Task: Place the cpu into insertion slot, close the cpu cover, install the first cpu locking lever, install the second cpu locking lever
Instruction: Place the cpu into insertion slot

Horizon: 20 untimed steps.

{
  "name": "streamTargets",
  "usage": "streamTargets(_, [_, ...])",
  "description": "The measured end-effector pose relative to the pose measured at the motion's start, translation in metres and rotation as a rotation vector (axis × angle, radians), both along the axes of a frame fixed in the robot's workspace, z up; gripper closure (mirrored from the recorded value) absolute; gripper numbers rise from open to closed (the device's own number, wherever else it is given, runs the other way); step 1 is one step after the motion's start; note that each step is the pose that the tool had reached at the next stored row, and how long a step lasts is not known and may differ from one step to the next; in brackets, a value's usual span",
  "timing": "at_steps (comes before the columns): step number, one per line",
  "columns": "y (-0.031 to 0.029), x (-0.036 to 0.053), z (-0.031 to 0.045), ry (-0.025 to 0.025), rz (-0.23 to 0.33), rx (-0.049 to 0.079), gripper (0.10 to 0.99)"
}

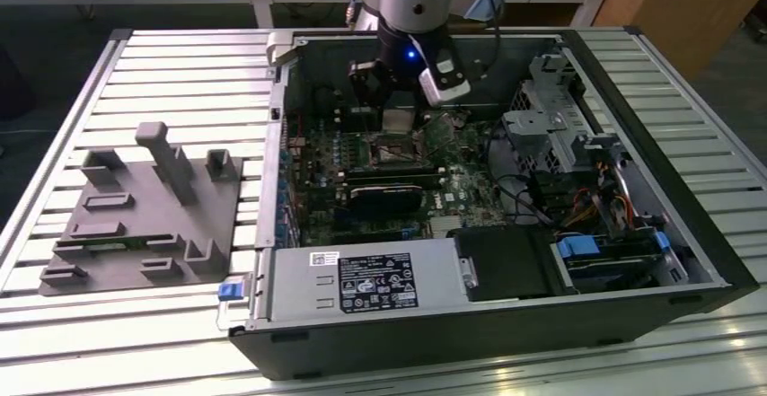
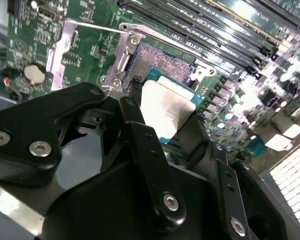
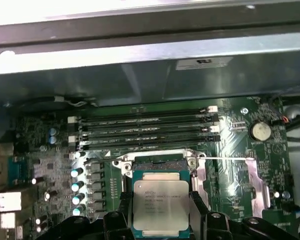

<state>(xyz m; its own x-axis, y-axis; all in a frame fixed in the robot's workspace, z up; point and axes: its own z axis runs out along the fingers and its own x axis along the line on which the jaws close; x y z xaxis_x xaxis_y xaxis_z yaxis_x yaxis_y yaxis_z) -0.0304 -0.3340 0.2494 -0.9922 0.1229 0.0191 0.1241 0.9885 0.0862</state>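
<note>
My gripper (image 3: 161, 202) is shut on the cpu (image 3: 161, 206), a flat silver-grey square chip clamped by its edges between black fingers (image 3: 122, 210). In the second wrist view the cpu (image 2: 166, 109) hangs level, just off the insertion slot (image 2: 162, 59), whose dark pin field lies bare. The slot (image 3: 155, 163) sits in a silvery bracket next to the memory slots. Beside it, the silvery cpu cover (image 3: 255, 182) stands swung open, also seen as cpu cover (image 2: 58, 50). A thin wire lever (image 3: 225, 159) sticks out over the board. In the exterior view the gripper (image 1: 390, 122) hovers over the slot (image 1: 393, 154) inside the case.
The open computer case (image 1: 671, 234) lies on a slatted metal table (image 1: 180, 64). A graphics card (image 1: 383, 200), drive bays (image 1: 563, 136) and power supply (image 1: 359, 281) crowd the inside. A grey fixture block (image 1: 144, 216) sits at the exterior view's left. Long black memory slots (image 3: 145, 129) run beside the socket.
</note>
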Motion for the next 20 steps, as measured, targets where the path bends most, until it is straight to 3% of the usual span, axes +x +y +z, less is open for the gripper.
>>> streamTargets(20, [0.0,0.0,-0.0022,0.0,-0.343,-0.003,0.549])
